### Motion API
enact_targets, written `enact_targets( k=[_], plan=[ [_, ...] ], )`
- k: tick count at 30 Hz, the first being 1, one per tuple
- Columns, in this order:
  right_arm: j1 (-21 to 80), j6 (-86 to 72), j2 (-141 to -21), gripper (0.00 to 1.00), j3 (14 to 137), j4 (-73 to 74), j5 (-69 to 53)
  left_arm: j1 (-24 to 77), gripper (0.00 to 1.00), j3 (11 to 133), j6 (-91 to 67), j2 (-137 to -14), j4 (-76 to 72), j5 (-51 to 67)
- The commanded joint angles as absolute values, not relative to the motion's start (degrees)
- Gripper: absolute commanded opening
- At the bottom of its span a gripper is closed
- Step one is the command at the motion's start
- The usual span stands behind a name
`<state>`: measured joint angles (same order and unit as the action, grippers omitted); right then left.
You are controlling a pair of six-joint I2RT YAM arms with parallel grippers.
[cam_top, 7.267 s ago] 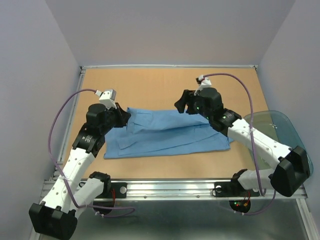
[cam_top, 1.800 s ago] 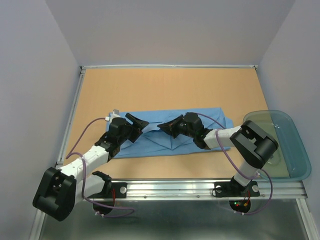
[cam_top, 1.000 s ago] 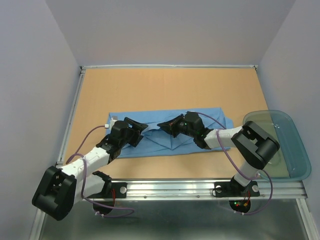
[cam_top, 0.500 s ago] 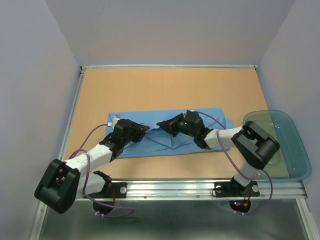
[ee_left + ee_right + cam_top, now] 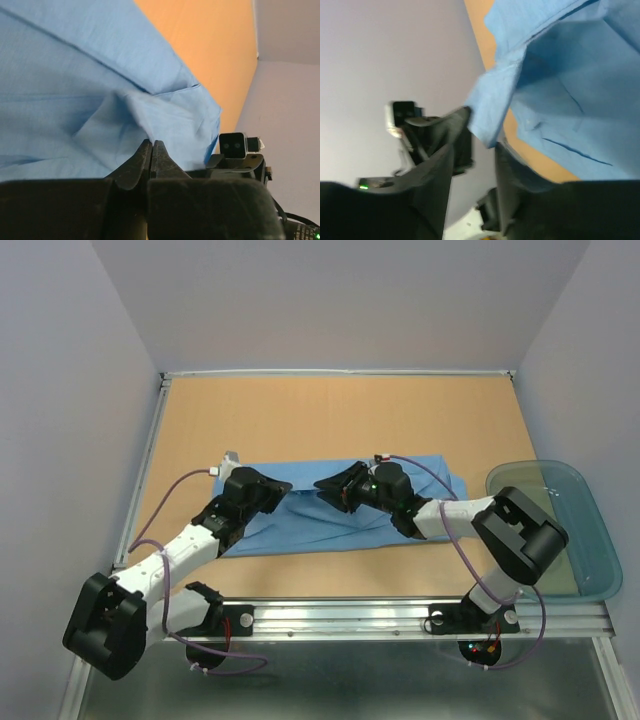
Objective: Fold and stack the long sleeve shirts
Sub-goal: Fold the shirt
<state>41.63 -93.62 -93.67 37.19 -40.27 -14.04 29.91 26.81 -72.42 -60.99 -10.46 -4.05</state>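
One of the long sleeve shirts (image 5: 320, 527), light blue, lies spread across the middle of the table, partly folded. At its left part my left gripper (image 5: 286, 488) is shut on a raised pinch of the cloth; the left wrist view shows the jaws (image 5: 151, 143) pressed together with a fold of shirt (image 5: 75, 75) between the tips. My right gripper (image 5: 323, 484) faces it from the right, close by. In the right wrist view its fingers (image 5: 440, 145) stand apart, and a loose flap of the shirt (image 5: 490, 110) hangs between the tips.
A translucent teal tub (image 5: 565, 540) stands at the table's right edge beside the right arm. Bare tan tabletop (image 5: 330, 415) lies beyond the shirt. Grey walls close in on three sides. A metal rail (image 5: 340, 612) runs along the near edge.
The left gripper has slid a little to the right and closed on the cloth. The right gripper's jaws have parted, loosening the flap they gripped.
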Motion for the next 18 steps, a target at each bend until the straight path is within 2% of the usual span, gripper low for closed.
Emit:
enact_targets(
  k=[1,6,13,18],
  plan=[
    [41.4,-80.8,-89.48,0.52,38.13,-32.56,-15.82,29.8,0.0,34.0,-56.37,-56.96,-3.09,-11.94],
    [41.4,-60.06,-84.03,0.71,44.37,-12.87,-8.54,28.57,0.0,41.12,-37.32,-55.99,2.54,-13.19],
    [40.96,-42.65,-75.24,0.73,47.37,-1.41,9.45,27.69,0.0,47.37,-22.43,-57.91,6.68,-6.42],
    [39.99,-36.49,-70.67,0.73,46.5,-0.18,19.24,27.69,0.0,49.83,-21.62,-58.1,7.21,-3.52]
  ],
)
